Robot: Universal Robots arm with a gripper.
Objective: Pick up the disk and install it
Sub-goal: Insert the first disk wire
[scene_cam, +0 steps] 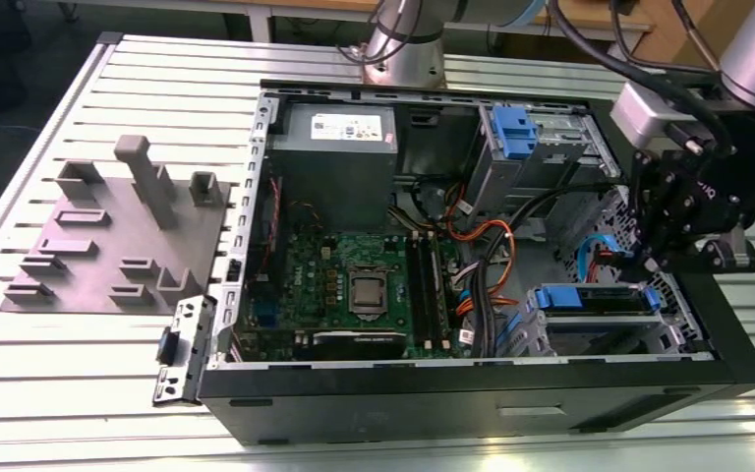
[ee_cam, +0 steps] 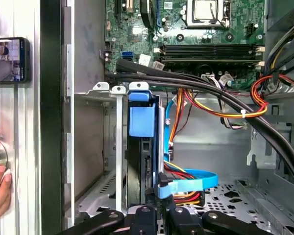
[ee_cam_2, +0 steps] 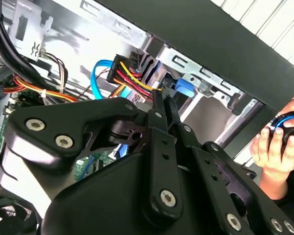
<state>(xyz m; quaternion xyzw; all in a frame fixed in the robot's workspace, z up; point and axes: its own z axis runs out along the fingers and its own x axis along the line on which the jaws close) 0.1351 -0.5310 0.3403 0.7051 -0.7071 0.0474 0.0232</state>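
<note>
blue-railed disk [ee_cam: 139, 147] sat edge-up in the drive cage [ee_cam: 95, 147] at the computer case's [scene_cam: 483, 393] front corner. black claw [ee_cam: 159, 203] hung just beside its rear edge, fingers [ee_cam_2: 162, 125] drawn together, gripping nothing visible. a person's hand [ee_cam_2: 274, 147] rested on the slatted tabletop [scene_cam: 63, 374].

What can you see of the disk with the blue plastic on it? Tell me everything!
The disk stands on edge in a slot of the grey metal drive cage inside the open computer case. Its side looks dark, with a bright blue plastic carrier tab at one end. Red, yellow and blue cables run beside it. The gripper sits right at its near end, fingers close together.
</note>
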